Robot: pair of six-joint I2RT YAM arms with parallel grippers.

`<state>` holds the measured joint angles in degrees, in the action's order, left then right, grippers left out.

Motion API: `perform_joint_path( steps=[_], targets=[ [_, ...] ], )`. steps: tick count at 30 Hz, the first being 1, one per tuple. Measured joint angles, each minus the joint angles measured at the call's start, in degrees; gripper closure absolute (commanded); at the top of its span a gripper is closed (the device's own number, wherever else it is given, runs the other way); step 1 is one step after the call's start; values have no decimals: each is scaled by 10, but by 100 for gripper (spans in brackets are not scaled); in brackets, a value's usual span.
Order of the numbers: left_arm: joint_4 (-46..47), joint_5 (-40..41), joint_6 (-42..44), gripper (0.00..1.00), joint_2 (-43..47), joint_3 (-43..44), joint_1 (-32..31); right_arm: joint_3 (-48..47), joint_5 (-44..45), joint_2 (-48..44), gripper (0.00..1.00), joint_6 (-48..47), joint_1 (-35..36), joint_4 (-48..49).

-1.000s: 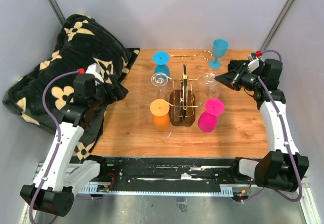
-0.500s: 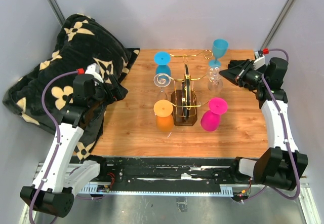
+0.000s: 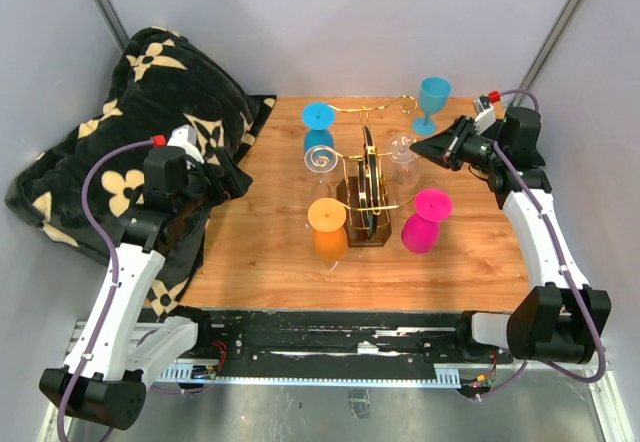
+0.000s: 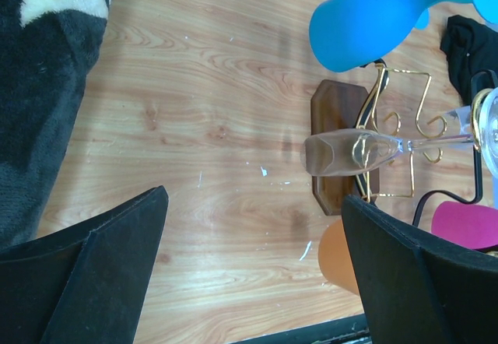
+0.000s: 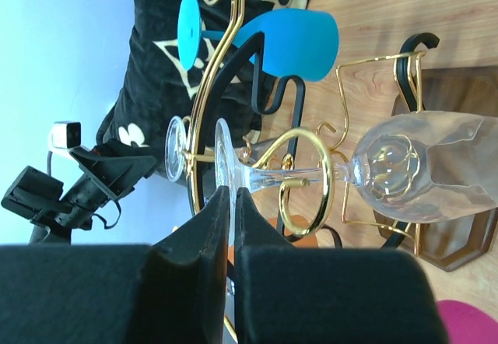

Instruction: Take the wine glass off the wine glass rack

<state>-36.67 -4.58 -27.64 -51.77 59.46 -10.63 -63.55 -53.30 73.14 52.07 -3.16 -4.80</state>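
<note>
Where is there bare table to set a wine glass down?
Near strip of the table before the orange glass and pink glass; also right of the pink glass. Crowded around the rack and blue goblet.

Even, diffuse overhead lighting; only faint, soft shadows fall on the wooden table (image 3: 260, 242). The overhead view is sharp throughout. In the right wrist view the clear wine glass (image 5: 424, 165) carries small highlights, without strong glare.

Free: bare table (image 3: 270, 262) ahead of my left gripper (image 4: 255, 196), jaws spread wide, with the blanket (image 3: 150, 92) on its left. Obstructed: my right gripper (image 3: 443, 150), pinched on the wine glass (image 5: 420, 165) foot. The wine glass rack (image 4: 336, 107) sends a gold scroll across the stem, with a blue goblet (image 3: 433, 102) just behind and a pink glass (image 3: 425, 220) nearer me.
</note>
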Motion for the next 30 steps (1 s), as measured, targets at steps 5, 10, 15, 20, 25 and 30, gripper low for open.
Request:
perform_joint_path(
  steps=[5, 10, 15, 20, 25, 30],
  targets=[
    [0, -1, 0, 0, 3, 0, 0, 2, 10, -55, 99, -33, 3, -59],
    [0, -3, 0, 0, 4, 0, 0, 2, 5, -121, 99, -70, -35, -111],
    [-3, 5, 4, 0, 6, 0, 0, -16, 14, -113, 99, -136, -124, -206],
    [-7, 9, 6, 0, -2, -3, 0, -83, 63, -85, 99, -220, -135, -301],
    [-12, 7, 11, 0, -26, 11, 0, -240, 211, -76, 99, -349, -60, -340],
    [-9, 4, 23, 0, -48, 96, 0, -340, 310, -80, 99, -501, 150, -295]
  ],
)
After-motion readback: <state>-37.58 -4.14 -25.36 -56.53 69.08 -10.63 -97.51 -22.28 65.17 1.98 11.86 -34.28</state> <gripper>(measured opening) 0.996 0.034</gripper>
